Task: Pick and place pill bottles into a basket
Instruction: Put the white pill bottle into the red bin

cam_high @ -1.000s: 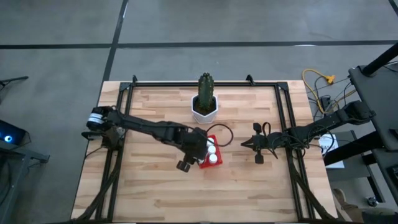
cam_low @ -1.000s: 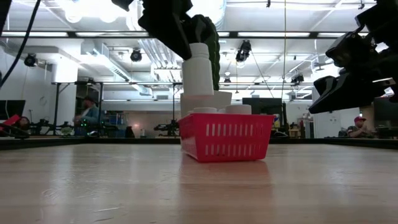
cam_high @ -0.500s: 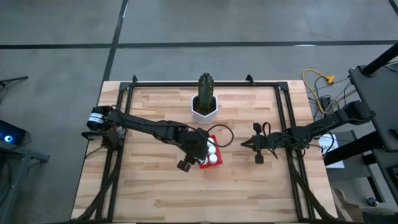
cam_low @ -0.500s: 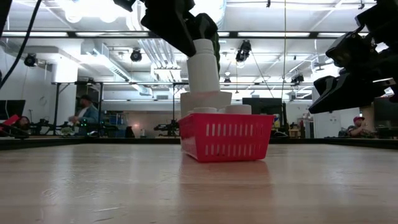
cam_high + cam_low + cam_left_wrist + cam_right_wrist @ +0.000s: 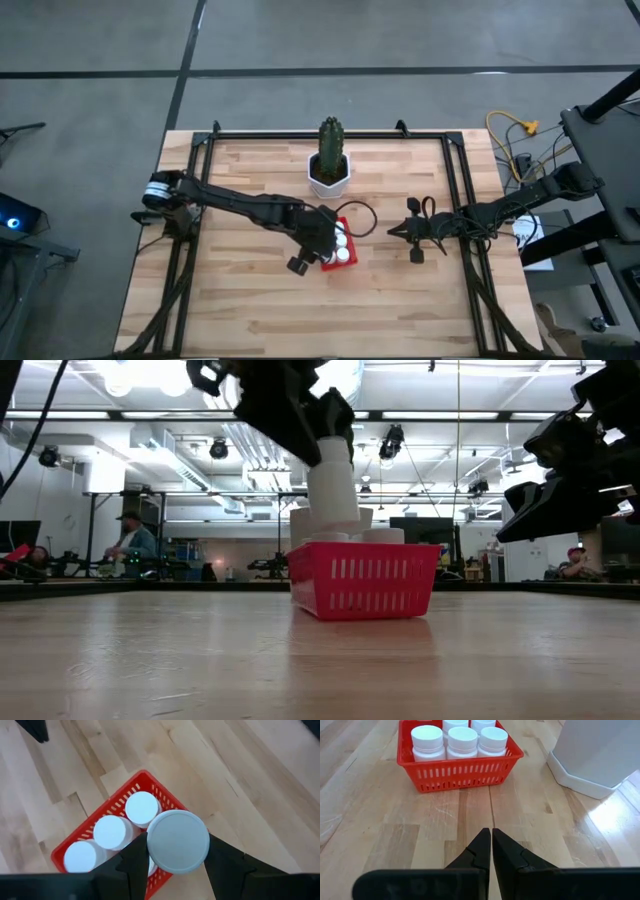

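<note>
The red basket (image 5: 330, 262) stands at mid-table, in front of the cactus pot. It holds several white pill bottles (image 5: 462, 739), standing upright, which also show in the left wrist view (image 5: 112, 831). My left gripper (image 5: 320, 240) is over the basket, shut on one more pill bottle (image 5: 333, 485). This bottle hangs just above the caps of those inside. My right gripper (image 5: 400, 230) hovers to the right of the basket, shut and empty; it also shows in the right wrist view (image 5: 491, 840). My left gripper pinches the pill bottle's upper end (image 5: 333, 450) between its two fingers, one on each side of the round top (image 5: 155, 845). The fingers come from above, slanting down. The bottle hangs upright below them, clear of the basket (image 5: 107, 810).
A white pot with a green cactus (image 5: 328, 170) stands just beyond the basket, and its wall shows in the right wrist view (image 5: 600, 750). A black cable loop (image 5: 358, 215) hangs from my left arm, above the table. Black rails run along the table's left, right and far sides.
My left gripper has gone down toward the basket with the pill bottle and shifted a little toward the table's right edge. The bottle stays upright and is now lower, close above the bottles in the basket.
</note>
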`<state>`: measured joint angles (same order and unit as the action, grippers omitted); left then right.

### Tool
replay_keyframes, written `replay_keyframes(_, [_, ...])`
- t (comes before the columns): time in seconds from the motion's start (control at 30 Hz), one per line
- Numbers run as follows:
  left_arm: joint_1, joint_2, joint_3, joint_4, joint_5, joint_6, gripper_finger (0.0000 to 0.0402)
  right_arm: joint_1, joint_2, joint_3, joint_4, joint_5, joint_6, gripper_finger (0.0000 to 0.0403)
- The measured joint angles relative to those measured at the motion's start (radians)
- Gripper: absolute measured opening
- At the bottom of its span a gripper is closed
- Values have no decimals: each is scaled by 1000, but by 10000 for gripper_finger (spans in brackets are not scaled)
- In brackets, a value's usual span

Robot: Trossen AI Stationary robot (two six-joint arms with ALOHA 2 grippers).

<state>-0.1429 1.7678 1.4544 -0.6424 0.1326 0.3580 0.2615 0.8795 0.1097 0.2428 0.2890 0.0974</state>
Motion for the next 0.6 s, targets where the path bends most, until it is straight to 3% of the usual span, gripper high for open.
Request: replay_keyframes(0.6, [13, 74, 13, 7, 24, 42, 150, 0, 6, 0, -1, 0, 5, 8])
